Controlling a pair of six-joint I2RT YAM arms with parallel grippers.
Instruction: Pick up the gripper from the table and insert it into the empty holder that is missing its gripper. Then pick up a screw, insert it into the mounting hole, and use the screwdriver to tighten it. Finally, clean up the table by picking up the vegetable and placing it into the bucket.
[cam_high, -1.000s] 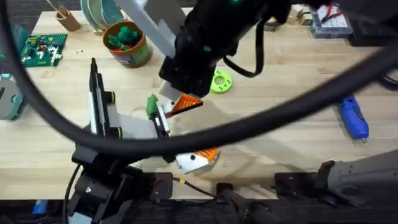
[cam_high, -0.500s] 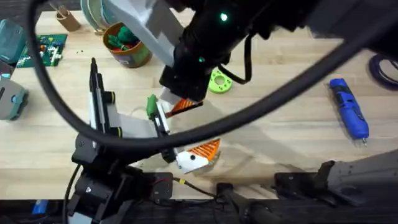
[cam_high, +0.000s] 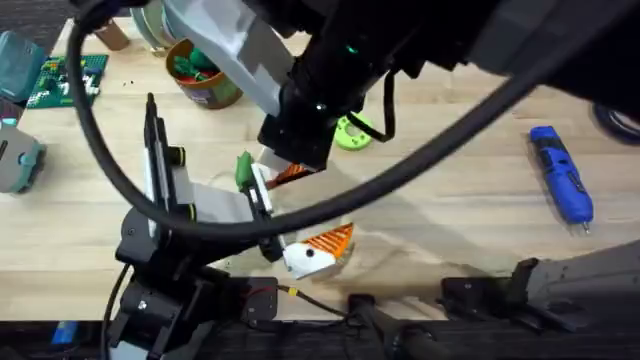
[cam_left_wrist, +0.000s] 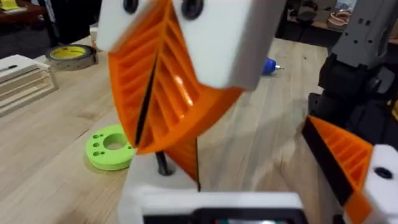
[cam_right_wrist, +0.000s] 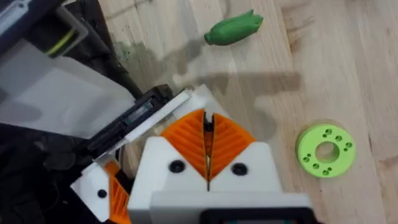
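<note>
The right gripper (cam_right_wrist: 208, 140) has its jaws pressed together over the left gripper (cam_high: 300, 215), whose jaws stand spread; the vegetable (cam_right_wrist: 234, 29) lies on the counter (cam_high: 450, 200) nearby. A slight misalignment could jam the orange tip.

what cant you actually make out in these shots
- Right end effector: overhead, hidden under its own blurred dark arm; the right wrist view shows its pads together.
- Lime-green disc: overhead, partly covered by that arm.
- Bucket: overhead, top cut off by the arm.
- Screwdriver: left wrist, mostly behind the white finger.

Screwdriver (cam_high: 560, 186) flat; vegetable (cam_right_wrist: 234, 29) beside grippers.
</note>
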